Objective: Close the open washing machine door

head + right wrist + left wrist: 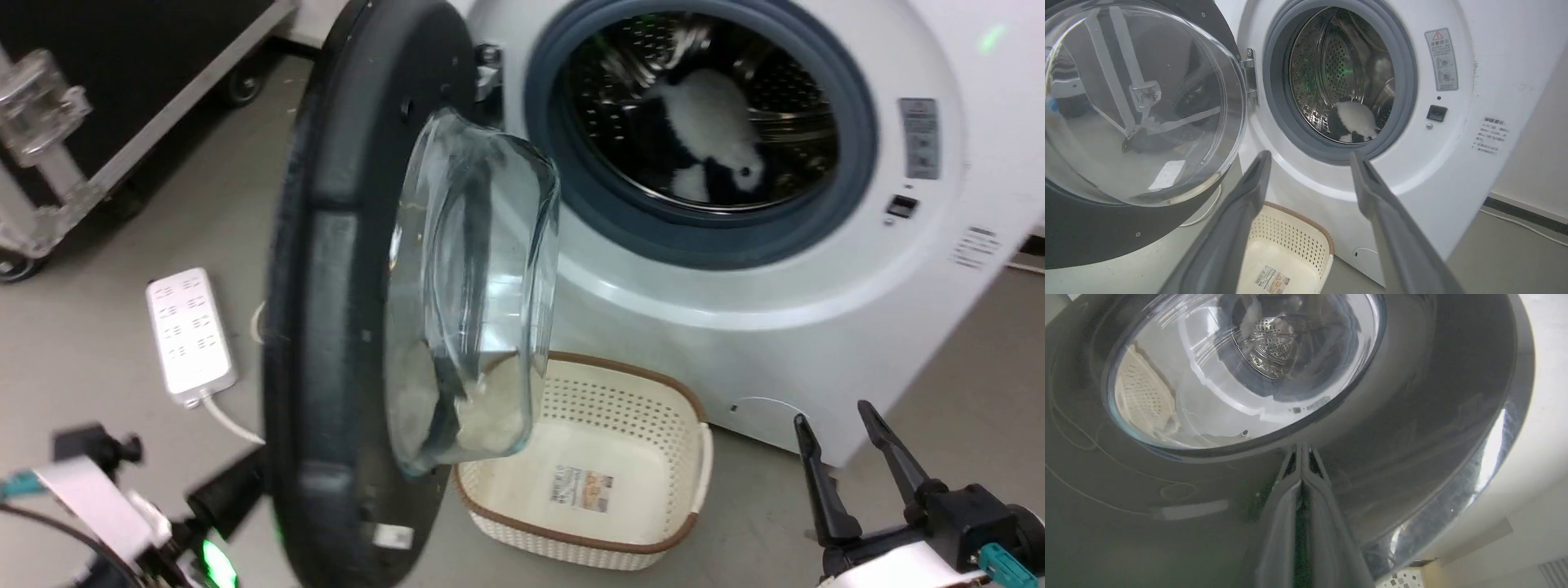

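Looming closest in the head view, the washing machine door (326, 327) stands swung out and nearly edge-on, its black rim running from 12 o'clock down to 6 o'clock and its glass bowl (473, 286) bulging toward 3 o'clock. Behind it the white washing machine (735, 327) fills the view's upper right, with the grey-ringed drum opening (571, 188) at about 1 o'clock, dark and white laundry (710, 122) inside, and the hinge (488, 69) at the opening's 9 o'clock side. So the door pivots there and must sweep toward 2 o'clock to shut. On the floor at 6 o'clock from the opening sits a cream basket (706, 457), partly under the door's free edge; I judge the rim passes above it, though the margin is hard to read. Of the 2 arms, the left is the one placed for the job: in its wrist view the left gripper (1301, 451) has its fingers pressed together, holding nothing, tips against the door's glossy outer face just below the window, ready to push. Over at 4 o'clock in the head view, the right gripper (831, 412) is spread wide and empty, well apart from the door and pointing at the opening, and I would keep it out of the closing gap. At 9 o'clock lies a white power strip (192, 335), out of the way.
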Motion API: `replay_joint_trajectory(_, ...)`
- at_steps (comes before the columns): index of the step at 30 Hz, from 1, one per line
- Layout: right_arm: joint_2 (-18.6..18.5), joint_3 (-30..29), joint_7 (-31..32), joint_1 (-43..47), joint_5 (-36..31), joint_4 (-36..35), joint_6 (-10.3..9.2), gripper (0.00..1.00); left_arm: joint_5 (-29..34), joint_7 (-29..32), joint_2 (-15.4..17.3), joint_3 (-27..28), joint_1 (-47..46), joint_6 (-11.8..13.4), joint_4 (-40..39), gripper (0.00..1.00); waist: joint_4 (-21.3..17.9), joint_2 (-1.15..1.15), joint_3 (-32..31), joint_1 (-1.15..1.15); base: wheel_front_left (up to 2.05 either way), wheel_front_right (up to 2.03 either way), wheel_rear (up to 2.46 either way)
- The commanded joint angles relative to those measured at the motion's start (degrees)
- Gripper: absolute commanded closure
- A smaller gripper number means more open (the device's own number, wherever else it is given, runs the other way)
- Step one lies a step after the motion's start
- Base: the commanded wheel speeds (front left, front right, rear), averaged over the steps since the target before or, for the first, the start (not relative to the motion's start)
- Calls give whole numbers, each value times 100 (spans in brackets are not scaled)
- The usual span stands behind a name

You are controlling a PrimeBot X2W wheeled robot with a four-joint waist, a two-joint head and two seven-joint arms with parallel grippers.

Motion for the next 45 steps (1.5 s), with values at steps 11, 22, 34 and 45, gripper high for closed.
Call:
replay_joint_trajectory(11, -141, 1, -12, -66, -56, -88, 5, 0, -1770, -1788, -20, -2369, 1009, -397, -320, 100, -1260, 0, 407, 1, 0, 0, 0)
replay_joint_trajectory(22, -157, -23, -12, -352, 12, -80, 5, 0, -2410, -3554, -21, -3613, -51, -1095, 378, 100, -2643, 0, 1107, 1, 0, 0, 0)
replay_joint_trajectory(34, -21, 183, -24, -630, 34, 29, 5, 0, -2428, -4947, -21, -4100, -1924, -1187, 1602, 100, -3268, 0, 1448, 1, 0, 0, 0)
replay_joint_trajectory(45, 6, 160, -25, -454, 190, -107, 5, 0, -1803, -5488, 13, -4026, -1680, -1190, 1565, 70, -2968, 0, 1005, 1, 0, 0, 0)
